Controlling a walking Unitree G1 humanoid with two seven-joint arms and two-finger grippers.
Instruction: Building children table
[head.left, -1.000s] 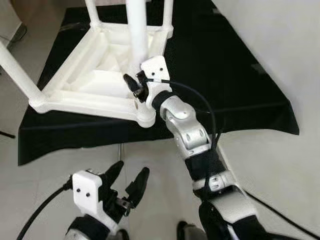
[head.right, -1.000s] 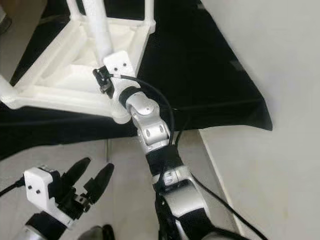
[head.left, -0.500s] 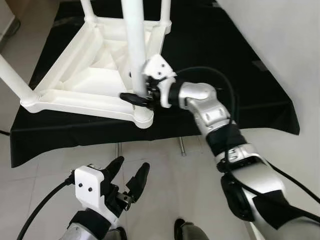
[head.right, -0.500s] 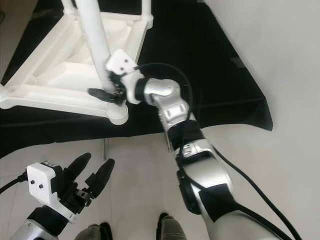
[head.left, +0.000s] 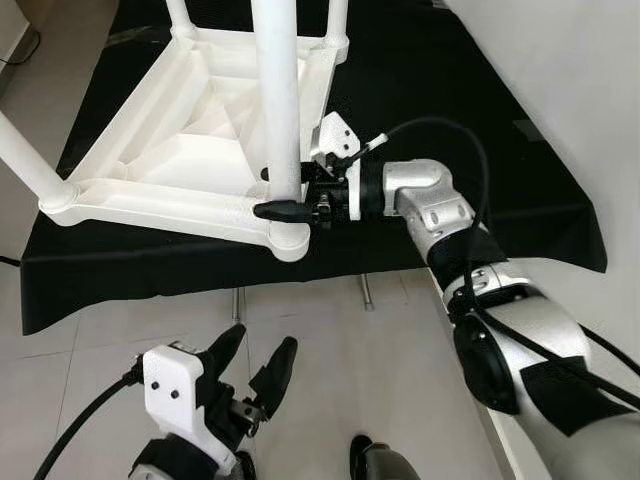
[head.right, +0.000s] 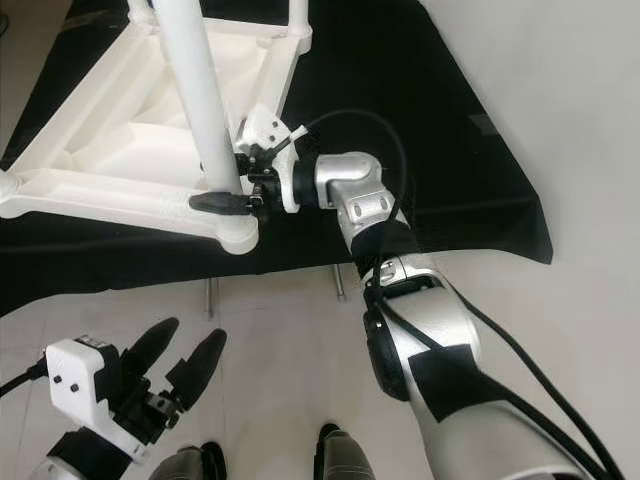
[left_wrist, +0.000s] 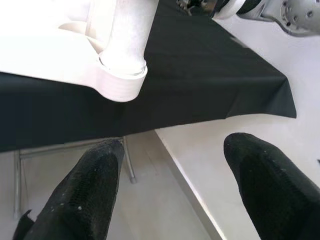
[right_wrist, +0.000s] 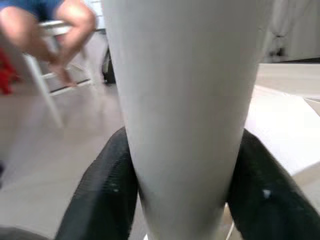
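A white children's table (head.left: 170, 190) lies upside down on a black cloth (head.left: 480, 130), its legs pointing up. My right gripper (head.left: 272, 193) reaches in from the right and is shut on the near-corner leg (head.left: 277, 100), just above the corner socket (head.left: 287, 240). In the right wrist view the leg (right_wrist: 180, 115) sits between both black fingers (right_wrist: 107, 190). My left gripper (head.left: 262, 342) hangs open high over the tiled floor, apart from the table. In the left wrist view its fingers (left_wrist: 85, 195) point towards that corner socket (left_wrist: 120, 80).
The black cloth covers a low stand with thin metal legs (head.left: 366, 290). A white wall panel (head.left: 580, 100) runs along the right. My feet (head.left: 375, 465) are on the floor tiles below. A person sits on a white chair (right_wrist: 55, 25) beyond the table.
My right wrist has turned, and its fingers now lie level and closed round the leg near its base. The left gripper has stayed high and open.
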